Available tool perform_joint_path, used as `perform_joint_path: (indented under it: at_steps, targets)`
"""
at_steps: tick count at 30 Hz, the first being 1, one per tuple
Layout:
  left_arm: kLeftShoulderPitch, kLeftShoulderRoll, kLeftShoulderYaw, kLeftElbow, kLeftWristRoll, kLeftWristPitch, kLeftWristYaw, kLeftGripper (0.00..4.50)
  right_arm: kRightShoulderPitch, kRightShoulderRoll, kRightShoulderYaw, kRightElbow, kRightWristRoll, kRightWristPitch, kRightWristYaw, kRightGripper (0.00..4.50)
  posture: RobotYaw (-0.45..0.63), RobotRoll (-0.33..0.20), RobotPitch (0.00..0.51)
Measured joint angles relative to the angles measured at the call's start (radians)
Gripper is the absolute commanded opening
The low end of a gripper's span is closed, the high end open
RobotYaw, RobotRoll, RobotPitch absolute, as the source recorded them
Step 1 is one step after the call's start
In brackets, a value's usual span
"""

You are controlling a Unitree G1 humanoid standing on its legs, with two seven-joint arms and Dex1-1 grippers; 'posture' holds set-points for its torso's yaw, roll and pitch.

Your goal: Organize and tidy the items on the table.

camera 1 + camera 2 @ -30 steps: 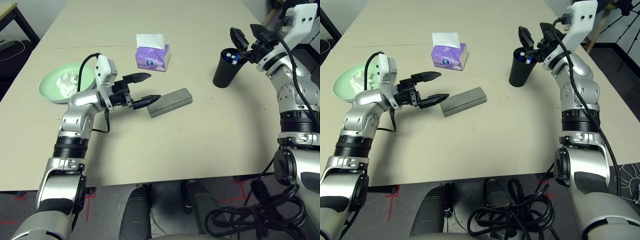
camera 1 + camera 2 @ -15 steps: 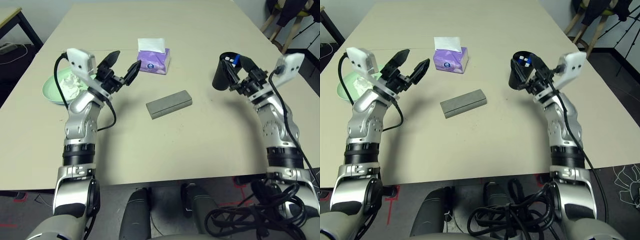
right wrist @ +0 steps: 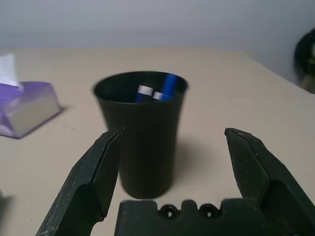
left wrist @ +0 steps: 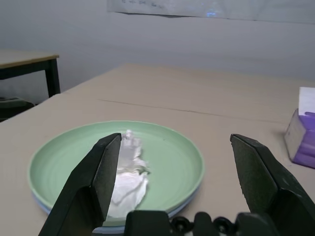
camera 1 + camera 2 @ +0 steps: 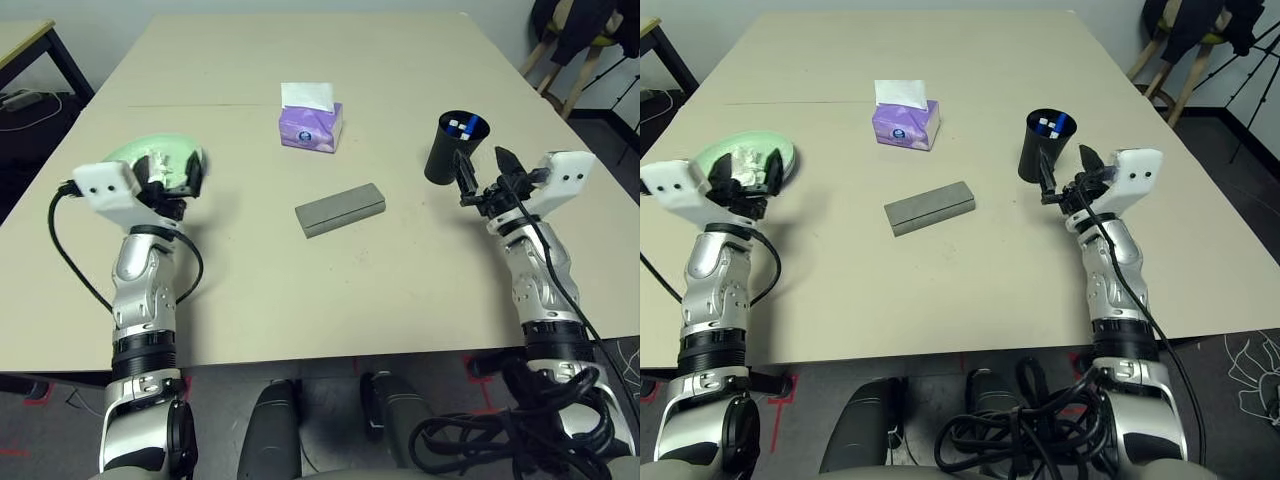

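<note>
Now both tools gape, grasping nothing: the right tool point(image 3: 172, 162) faces the tall black plastic cup point(image 3: 141, 132) on the beige tabletop point(image 5: 400, 290), which a clumsy nudge could topple; the left tool point(image 4: 172, 172) faces the mint green plate point(image 4: 172, 162).

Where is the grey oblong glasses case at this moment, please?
In the left eye view, the grey oblong glasses case lies mid-table, near the purple tissue box, between the mint green plate and the black cup.

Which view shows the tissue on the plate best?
The left wrist view: the tissue lies unobstructed on the green plate, close up. In both eye views the left gripper partly hides it.
</note>
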Motion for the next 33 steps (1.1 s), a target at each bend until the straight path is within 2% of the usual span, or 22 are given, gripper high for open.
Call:
perform_joint_path:
  at_steps: [7, 12, 22, 33]
  targets:
    - [0.073, 0.033, -0.024, 0.002, -0.004, -0.056, -0.118, 4.50, -0.008, 0.007, -0.001, 0.035, 0.028, -0.056, 0.077, 4.46, 0.03, 0.000, 0.121]
    - [0.088, 0.037, -0.022, 0.032, -0.004, -0.079, -0.129, 4.50, -0.008, 0.017, 0.000, 0.056, 0.027, -0.084, 0.092, 4.46, 0.03, 0.000, 0.125]
    - [0.058, 0.052, -0.023, 0.100, 0.008, -0.114, -0.118, 4.50, -0.022, 0.039, 0.000, 0.056, 0.021, -0.105, 0.039, 4.46, 0.00, 0.000, 0.094]
    - [0.025, 0.061, -0.041, 0.140, 0.014, -0.140, -0.119, 4.50, -0.040, 0.036, 0.014, 0.061, 0.014, -0.117, 0.055, 4.46, -0.01, 0.000, 0.099]
